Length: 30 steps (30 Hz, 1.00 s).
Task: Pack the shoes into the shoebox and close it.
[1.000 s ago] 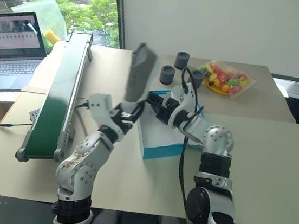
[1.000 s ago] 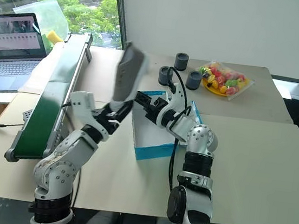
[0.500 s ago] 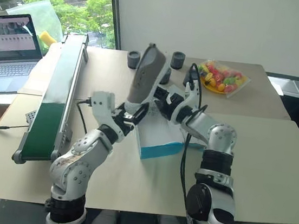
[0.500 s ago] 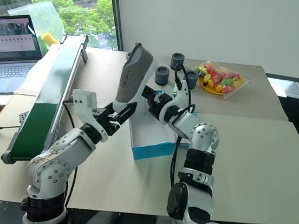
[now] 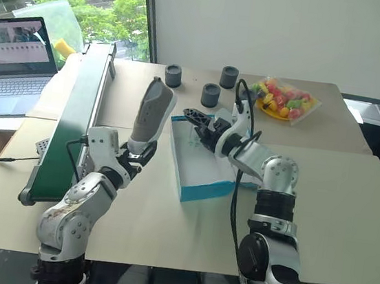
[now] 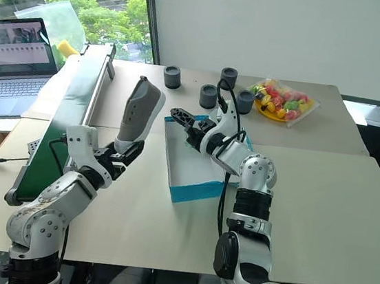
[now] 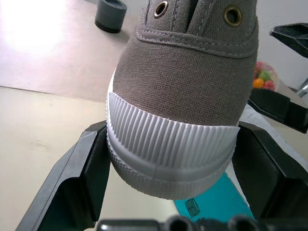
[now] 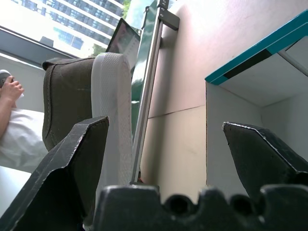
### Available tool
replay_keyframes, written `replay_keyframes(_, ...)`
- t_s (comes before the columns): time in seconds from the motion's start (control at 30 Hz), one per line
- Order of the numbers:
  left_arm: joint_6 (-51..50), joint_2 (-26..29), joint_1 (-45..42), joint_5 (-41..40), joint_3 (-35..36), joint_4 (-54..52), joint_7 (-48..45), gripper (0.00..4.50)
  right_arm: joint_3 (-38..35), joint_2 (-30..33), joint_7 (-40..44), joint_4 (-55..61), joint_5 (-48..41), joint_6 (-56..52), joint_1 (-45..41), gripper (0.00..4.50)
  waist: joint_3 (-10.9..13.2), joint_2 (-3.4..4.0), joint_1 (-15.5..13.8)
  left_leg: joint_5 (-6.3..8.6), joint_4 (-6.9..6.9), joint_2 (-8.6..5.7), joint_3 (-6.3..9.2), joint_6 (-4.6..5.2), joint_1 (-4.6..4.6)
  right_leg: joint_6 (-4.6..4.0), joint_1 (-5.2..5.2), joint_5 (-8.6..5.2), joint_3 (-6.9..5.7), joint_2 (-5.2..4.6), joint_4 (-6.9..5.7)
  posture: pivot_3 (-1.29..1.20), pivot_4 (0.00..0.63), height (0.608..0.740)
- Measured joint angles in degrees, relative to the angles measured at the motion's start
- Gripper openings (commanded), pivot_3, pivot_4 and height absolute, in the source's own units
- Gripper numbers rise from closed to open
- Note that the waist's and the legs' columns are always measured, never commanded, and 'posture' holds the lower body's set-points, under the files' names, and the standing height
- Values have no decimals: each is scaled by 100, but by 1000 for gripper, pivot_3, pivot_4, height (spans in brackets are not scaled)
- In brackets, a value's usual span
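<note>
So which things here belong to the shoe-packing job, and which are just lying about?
Job:
- shoe, clamped at the toe by the left pincer
- shoebox, open, with the open right pincer above it

Lying about:
- conveyor
- laptop
- four dark cylinders
- bag of sweets

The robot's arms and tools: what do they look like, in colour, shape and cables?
Both arms are built of rounded silver-grey shells joined by black rings. The left arm has brownish scuffs on its shell. A black cable loops over the right arm and runs down along it. The left tool and the right tool each have two thick, black, angular fingers on a black base.
</note>
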State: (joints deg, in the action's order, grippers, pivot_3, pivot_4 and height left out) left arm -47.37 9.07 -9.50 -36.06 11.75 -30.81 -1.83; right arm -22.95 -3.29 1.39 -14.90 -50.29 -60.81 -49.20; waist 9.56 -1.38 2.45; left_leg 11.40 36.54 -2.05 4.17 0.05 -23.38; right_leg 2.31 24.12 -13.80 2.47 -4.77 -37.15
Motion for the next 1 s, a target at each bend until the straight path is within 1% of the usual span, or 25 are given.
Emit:
replay_keyframes(0.23,0,20,-8,-3,-49,1,0,3354,31,-1,0,190,-59,-59,-89,4500,0,0,12,0,0,1,3,0,0,-2,1,1,2,1,0,0,150,740)
replay_keyframes(0.47,11,30,-96,-5,-41,35,-11,3354,504,-154,163,393,-55,-169,-123,4500,0,0,8,0,0,1,4,0,0,-2,1,1,1,1,1,0,150,740)
replay_keyframes(0.7,13,36,-130,-4,-36,43,-17,3354,901,-179,199,532,-50,-275,-92,4500,0,0,7,0,0,1,13,0,0,-2,2,1,1,1,1,0,150,740)
replay_keyframes(1.0,13,33,-131,0,-45,135,-1,3354,967,-190,344,-171,-57,177,-101,4500,0,0,6,0,-1,1,10,0,0,-2,2,1,1,1,2,0,150,740)
